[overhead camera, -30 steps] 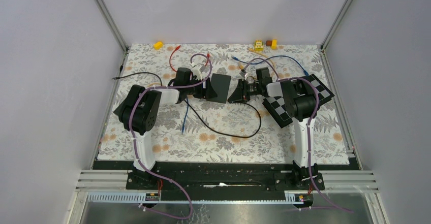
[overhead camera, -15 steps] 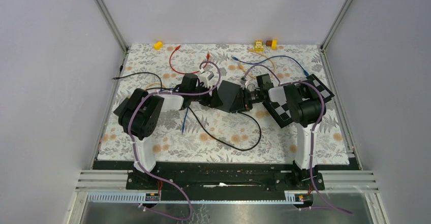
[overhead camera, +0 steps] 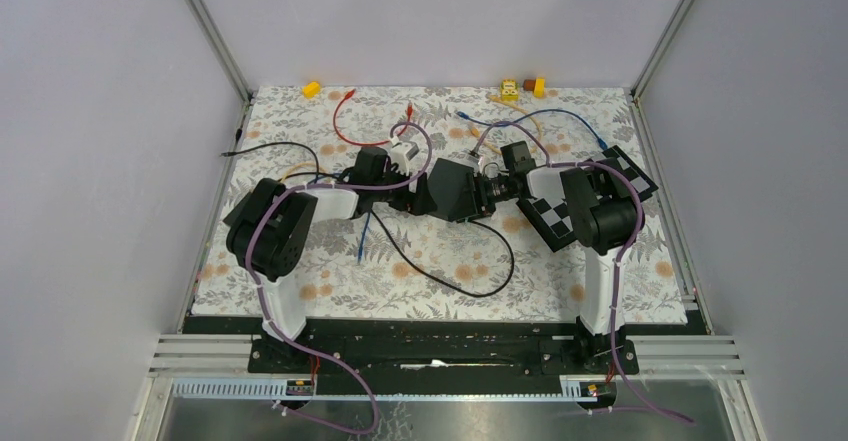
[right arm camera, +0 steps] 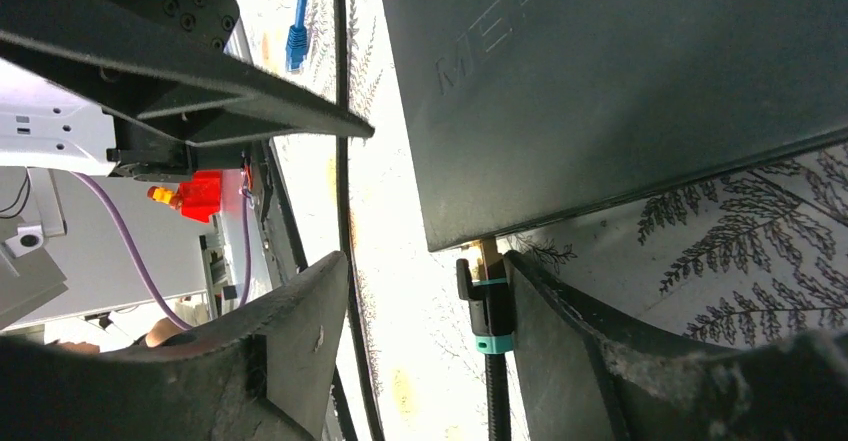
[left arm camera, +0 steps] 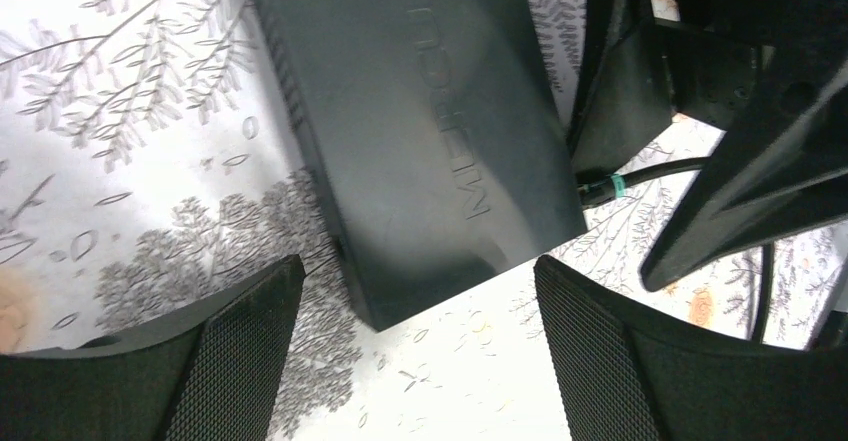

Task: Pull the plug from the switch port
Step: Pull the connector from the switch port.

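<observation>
Where its black cable (right arm camera: pixel 497 396) reaches the switch (right arm camera: pixel 620 91), the teal-banded plug (right arm camera: pixel 487 306) sits with its tip at the switch's edge, between the spread fingers of the right end effector (right arm camera: pixel 425 266), open and not clamping it. The left end effector (left arm camera: pixel 417 271), also open, straddles another corner of the switch on the floral table (overhead camera: pixel 450 271).
</observation>
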Controlling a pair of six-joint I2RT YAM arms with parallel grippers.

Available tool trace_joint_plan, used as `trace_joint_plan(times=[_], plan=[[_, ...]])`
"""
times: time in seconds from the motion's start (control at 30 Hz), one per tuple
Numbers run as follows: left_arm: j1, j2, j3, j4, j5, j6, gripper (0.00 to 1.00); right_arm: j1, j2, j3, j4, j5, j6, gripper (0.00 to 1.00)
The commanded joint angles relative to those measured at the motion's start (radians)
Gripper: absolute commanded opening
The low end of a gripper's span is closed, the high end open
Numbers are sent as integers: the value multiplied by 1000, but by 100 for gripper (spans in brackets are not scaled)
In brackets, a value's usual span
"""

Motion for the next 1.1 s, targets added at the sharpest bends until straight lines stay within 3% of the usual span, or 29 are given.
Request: trace_joint_plan(times=[0.0,0.33,0.6,0.87,1.07], plan=[[31,-45,-23,-77,-91,37,89,-11,27,-27,-71,237,-76,68],[31,1,19,-67,-59,35,90,-23,87,-25,-32,197,-27,65],[31,15,33,-53,-22,-1,89,-43,73,-48,10,162,-7,45],[31,-20,-3,-28,-24,14,89,-48,81,-47,20,115,-12,49],[31,-9,-5,-26,-11,11,87,-55,92,-45,23,95,-2,37]])
